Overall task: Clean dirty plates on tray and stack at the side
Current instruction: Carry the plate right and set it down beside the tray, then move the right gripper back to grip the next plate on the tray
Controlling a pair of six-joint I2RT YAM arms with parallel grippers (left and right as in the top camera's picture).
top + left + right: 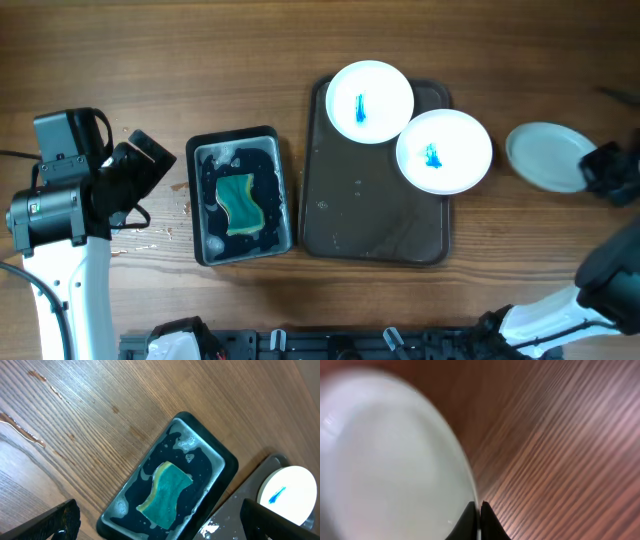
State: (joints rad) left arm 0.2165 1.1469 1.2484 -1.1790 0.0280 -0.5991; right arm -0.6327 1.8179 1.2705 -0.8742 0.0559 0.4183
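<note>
Tray: the large dark brown rectangular tray [370, 215] with rounded corners lies on the wooden table [300, 40], right of centre in the overhead view. Its near half is bare.
Far smeared plate: a round white shallow plate [369, 100] with a blue smear at its centre sits at the tray's far end and overhangs the far rim.
Right smeared plate: a second round white plate [443, 150], also with a blue smear, sits on the tray's right side and overhangs the right rim. Its edge meets the far smeared plate's edge, or very nearly.
Clean plate: a third round white plate [545, 155] with no smear is off the tray, to its right, apart from the other two. It is tilted, its right edge raised.
Right gripper: the right gripper [478, 512] is at the clean plate's right edge. Its two dark fingers [489, 522] are pinched close together with the rim between them.
Left gripper: the left gripper [150, 158] hangs left of the tub, holding nothing. Its fingers [62, 520] stand wide apart at either edge of the wrist view.
Tub: a smaller black rectangular tub [282, 190] holds soapy water and a green sponge [240, 200], just left of the tray.
Table: water drops [180, 190] lie beside the tub's left side.
</note>
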